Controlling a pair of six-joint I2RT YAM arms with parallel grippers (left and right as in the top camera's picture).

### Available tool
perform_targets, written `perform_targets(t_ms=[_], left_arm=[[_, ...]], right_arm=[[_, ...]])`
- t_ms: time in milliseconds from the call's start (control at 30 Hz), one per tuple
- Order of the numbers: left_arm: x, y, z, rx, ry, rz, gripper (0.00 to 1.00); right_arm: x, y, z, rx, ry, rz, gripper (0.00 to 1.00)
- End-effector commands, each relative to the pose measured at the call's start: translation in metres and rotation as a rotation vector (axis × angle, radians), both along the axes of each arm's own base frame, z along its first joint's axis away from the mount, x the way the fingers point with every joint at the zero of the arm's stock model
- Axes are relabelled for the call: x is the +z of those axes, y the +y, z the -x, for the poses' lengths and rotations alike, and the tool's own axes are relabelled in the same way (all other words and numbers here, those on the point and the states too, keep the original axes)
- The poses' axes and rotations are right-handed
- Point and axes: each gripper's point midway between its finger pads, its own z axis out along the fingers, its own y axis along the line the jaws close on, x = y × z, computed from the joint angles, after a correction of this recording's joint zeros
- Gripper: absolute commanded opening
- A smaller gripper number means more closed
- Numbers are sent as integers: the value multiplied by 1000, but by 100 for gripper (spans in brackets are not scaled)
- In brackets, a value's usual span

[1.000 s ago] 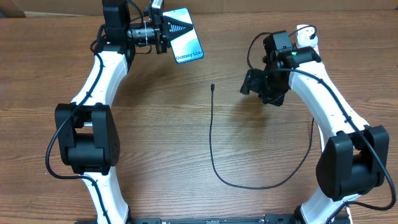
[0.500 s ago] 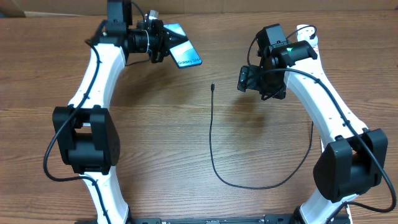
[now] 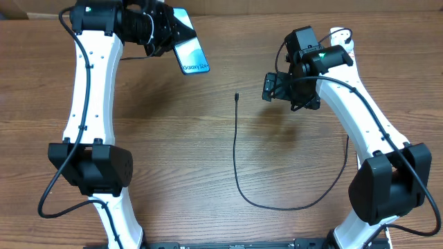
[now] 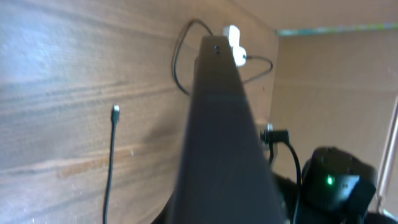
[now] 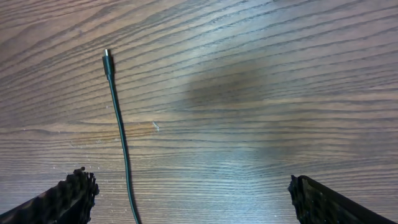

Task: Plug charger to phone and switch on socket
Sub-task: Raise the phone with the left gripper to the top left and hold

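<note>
My left gripper [image 3: 166,33] is shut on the phone [image 3: 190,52], lit blue screen up, and holds it above the table at the back left. In the left wrist view the phone's dark edge [image 4: 217,118] fills the middle. The charger cable [image 3: 234,159] lies on the table, its connector tip [image 3: 237,96] pointing to the back; the tip also shows in the left wrist view [image 4: 115,111] and the right wrist view [image 5: 106,55]. My right gripper [image 3: 271,87] is open and empty, hovering right of the tip. The white socket [image 3: 340,38] lies behind the right arm, mostly hidden.
The cable loops toward the front [image 3: 277,206] and rises along the right side [image 3: 347,149]. The wooden table [image 3: 173,159] spreads between the arms. A cardboard wall [image 3: 235,5] runs along the back edge.
My left arm has swung left and lifted the phone, which now sits further left and tilted. My right gripper has barely moved.
</note>
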Motion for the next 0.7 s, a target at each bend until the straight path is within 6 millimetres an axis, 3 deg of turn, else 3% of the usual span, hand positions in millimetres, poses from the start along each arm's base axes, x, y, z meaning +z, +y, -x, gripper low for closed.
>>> perform_targets(t_ms=[0, 233, 367, 667], left_arm=[[22, -15, 15, -98, -32, 107, 4], [23, -18, 23, -105, 59, 221, 4], [12, -8, 10, -50, 131, 262, 4], [-18, -16, -19, -100, 202, 430, 4]], right_arm=[[8, 2, -7, 4, -33, 4, 100], [8, 1, -7, 4, -33, 5, 100], [8, 1, -7, 4, -33, 5, 100], [8, 1, -7, 4, -33, 5, 100]])
